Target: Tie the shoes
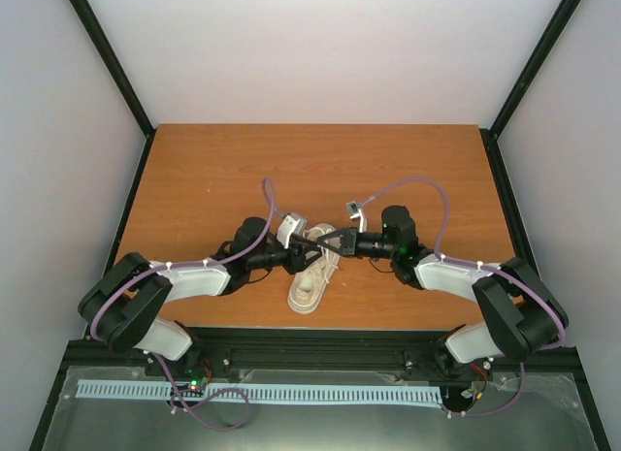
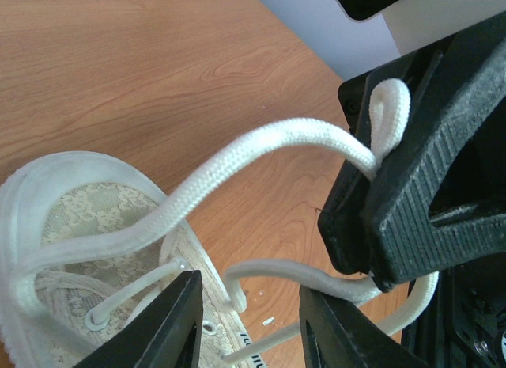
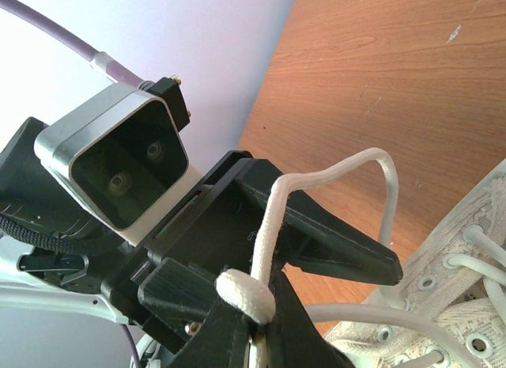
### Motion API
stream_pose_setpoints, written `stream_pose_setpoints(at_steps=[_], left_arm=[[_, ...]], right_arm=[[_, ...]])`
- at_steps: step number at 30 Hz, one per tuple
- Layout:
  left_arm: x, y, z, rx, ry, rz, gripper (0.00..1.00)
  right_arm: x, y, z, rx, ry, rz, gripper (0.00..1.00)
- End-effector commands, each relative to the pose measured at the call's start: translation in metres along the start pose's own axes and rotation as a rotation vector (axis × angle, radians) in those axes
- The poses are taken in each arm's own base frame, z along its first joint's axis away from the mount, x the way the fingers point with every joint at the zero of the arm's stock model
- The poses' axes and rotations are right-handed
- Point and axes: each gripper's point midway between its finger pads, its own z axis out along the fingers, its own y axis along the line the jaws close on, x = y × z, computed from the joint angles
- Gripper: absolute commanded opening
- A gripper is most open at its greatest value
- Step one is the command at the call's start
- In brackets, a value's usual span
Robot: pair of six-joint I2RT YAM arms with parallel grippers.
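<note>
The cream-beige sneaker lies on the table between both arms, toe away from me. It also shows in the left wrist view and the right wrist view. My right gripper is shut on a folded loop of white lace, seen pinched in the left wrist view; the gripper's own view shows it low in frame. My left gripper is open just beside it, over the shoe's side. A second lace strand passes between its jaws without being pinched.
The wooden table is bare beyond the shoe. Grey walls and black frame posts enclose it. The two grippers nearly touch above the shoe; the left wrist camera sits close to my right fingers.
</note>
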Motion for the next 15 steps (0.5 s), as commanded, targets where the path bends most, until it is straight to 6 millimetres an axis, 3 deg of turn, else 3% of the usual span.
stream_pose_setpoints(at_steps=[1, 7, 15], left_arm=[[-0.007, -0.015, 0.007, 0.058, -0.022, 0.067, 0.43], [-0.01, -0.01, 0.013, 0.045, -0.046, 0.035, 0.44], [-0.02, -0.009, 0.022, 0.056, -0.097, -0.012, 0.32]], right_arm=[[-0.013, 0.021, -0.006, -0.061, -0.045, -0.047, 0.03], [-0.012, 0.018, -0.005, -0.056, -0.041, -0.035, 0.03], [-0.011, 0.016, -0.005, -0.054, -0.04, -0.03, 0.03]])
